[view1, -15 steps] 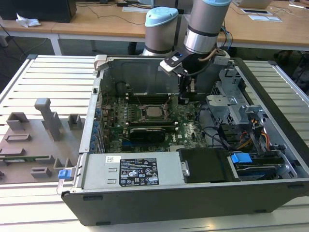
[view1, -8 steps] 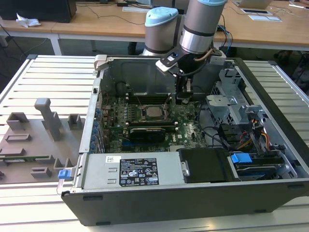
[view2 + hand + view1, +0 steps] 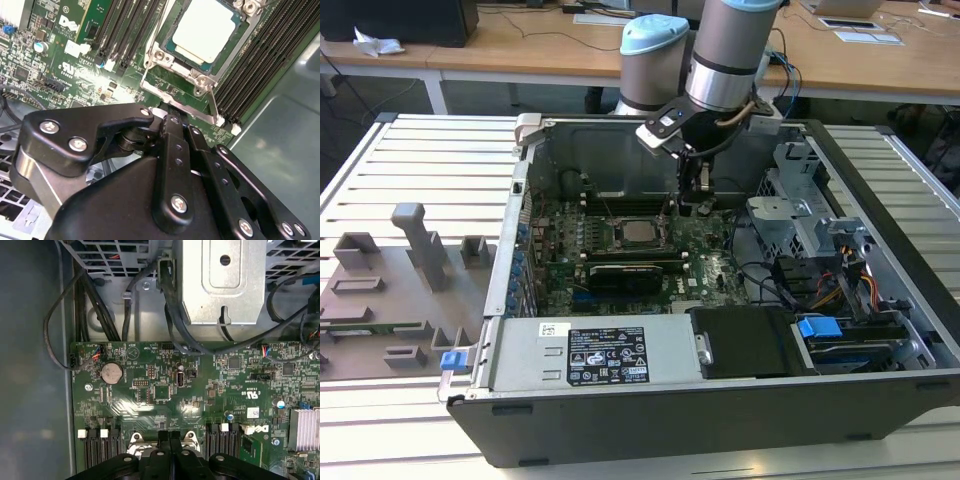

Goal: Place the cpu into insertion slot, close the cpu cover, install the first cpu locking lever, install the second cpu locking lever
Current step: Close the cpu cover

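Observation:
The cpu (image 3: 202,27), pale silver, lies flat in the insertion slot on the green board; the slot is covered by it. The cpu cover (image 3: 170,87), a silver frame, stands open beside the chip, which lies uncovered. A thin metal locking lever (image 3: 214,102) runs along one side of the socket, its hooked end by the memory slots. My gripper (image 3: 167,120) is shut, with nothing seen between its black fingers, and its tips sit right at the frame's near edge. In the exterior view the gripper (image 3: 694,200) hangs inside the case just to the right of the cpu (image 3: 638,234).
Black memory slots (image 3: 265,55) flank the socket on both sides. A metal drive cage (image 3: 220,280) and loose black cables (image 3: 100,315) lie beyond the board. A long black card (image 3: 625,275) and the power supply (image 3: 590,352) sit nearer the front. Grey fixtures (image 3: 410,270) stand outside the case.

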`<move>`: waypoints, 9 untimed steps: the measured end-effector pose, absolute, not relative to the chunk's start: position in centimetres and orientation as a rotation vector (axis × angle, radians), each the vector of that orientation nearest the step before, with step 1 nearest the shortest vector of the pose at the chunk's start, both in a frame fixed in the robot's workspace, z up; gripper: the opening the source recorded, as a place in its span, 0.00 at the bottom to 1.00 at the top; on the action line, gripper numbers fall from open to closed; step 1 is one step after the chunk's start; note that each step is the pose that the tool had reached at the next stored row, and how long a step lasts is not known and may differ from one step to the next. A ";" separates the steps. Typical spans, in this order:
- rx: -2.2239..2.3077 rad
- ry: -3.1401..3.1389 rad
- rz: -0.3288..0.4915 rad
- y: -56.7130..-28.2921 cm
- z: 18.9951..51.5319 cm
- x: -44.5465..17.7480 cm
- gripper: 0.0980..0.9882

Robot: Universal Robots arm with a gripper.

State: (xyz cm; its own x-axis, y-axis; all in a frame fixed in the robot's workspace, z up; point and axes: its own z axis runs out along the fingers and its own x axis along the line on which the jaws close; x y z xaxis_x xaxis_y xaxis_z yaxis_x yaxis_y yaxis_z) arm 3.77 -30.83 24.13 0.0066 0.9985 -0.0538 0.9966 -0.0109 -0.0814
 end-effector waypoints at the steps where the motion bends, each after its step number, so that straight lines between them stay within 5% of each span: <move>1: -2.214 -2.195 0.149 -30.8 24.1 3.7 0.01; 9: -2.214 -2.195 0.149 -30.8 24.1 2.8 0.01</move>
